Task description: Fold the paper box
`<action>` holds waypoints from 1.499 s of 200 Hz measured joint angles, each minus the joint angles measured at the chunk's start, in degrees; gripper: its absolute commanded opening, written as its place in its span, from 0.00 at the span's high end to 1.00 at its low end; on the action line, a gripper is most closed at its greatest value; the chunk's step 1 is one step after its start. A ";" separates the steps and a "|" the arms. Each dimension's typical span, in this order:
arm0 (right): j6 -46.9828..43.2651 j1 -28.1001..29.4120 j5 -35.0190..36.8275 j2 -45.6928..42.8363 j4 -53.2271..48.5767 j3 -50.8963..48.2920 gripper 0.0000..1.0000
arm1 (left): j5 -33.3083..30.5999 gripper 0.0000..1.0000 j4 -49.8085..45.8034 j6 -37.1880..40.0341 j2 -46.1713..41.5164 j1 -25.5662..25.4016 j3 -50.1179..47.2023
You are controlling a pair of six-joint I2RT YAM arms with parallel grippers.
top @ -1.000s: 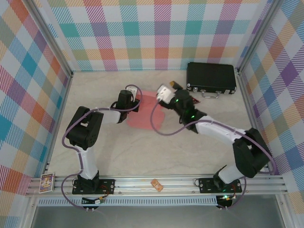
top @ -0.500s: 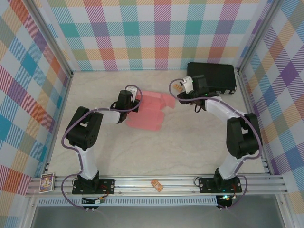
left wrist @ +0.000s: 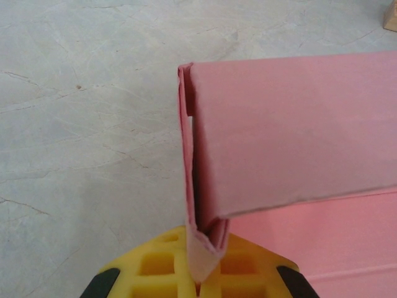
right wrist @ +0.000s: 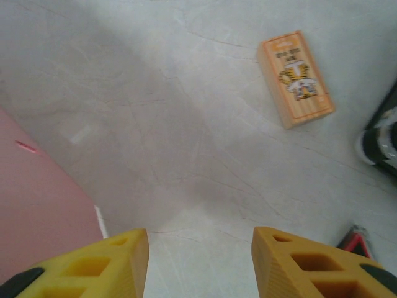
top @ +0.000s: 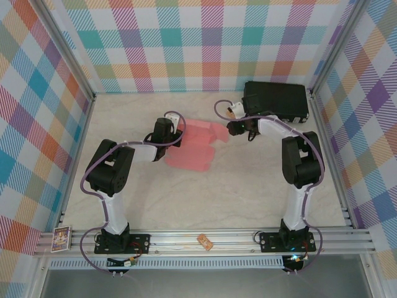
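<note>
At the bottom of the top view, a little orange card (top: 205,241) lies on the metal rail (top: 248,234). I think it is spare and has no part in the job.

Higher up, at the middle left, my left pincer (top: 169,128) is clenched on the paper box (top: 192,148). The left wrist view shows why. The yellow tips at the bottom of that frame squeeze a thin pink flap, which stands straight up. A wide pink wall leans off to the right from it. I think this grip keeps the fold standing so it does not flop back flat. The paper box lies on the table (top: 205,192), a bit above the middle of the top view.

My right pincer (top: 229,126) sits just beside the right edge of the paper box. In the right wrist view its yellow tips stand apart with nothing between them, so it is released. I guess it waits there to push or take the next flap.

Farthest off, in the upper right, is a black case (top: 276,99).

Some things I cannot see well. In the top view the left wrist covers the pinched spot. In the right wrist view the pink sheet is cut off at the left edge. A small orange pack (right wrist: 296,79) has writing too tiny to read. A dark thing at the right edge is cut off, and I cannot tell what it is.
</note>
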 measured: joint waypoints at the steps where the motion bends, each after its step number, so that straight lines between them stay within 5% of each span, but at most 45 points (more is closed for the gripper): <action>1: -0.09 0.00 -0.26 0.02 -0.04 0.04 0.54 | -0.02 1.00 0.00 0.00 0.00 0.00 0.00; 170: -2.91 5.66 -16.09 3.32 -10.12 4.48 0.58 | -0.04 1.00 0.00 -0.22 0.00 0.00 0.00; 300: 5.18 9.09 -15.56 3.45 -1.95 3.82 0.53 | -0.07 1.00 0.02 -1.92 -1.07 0.00 -1.53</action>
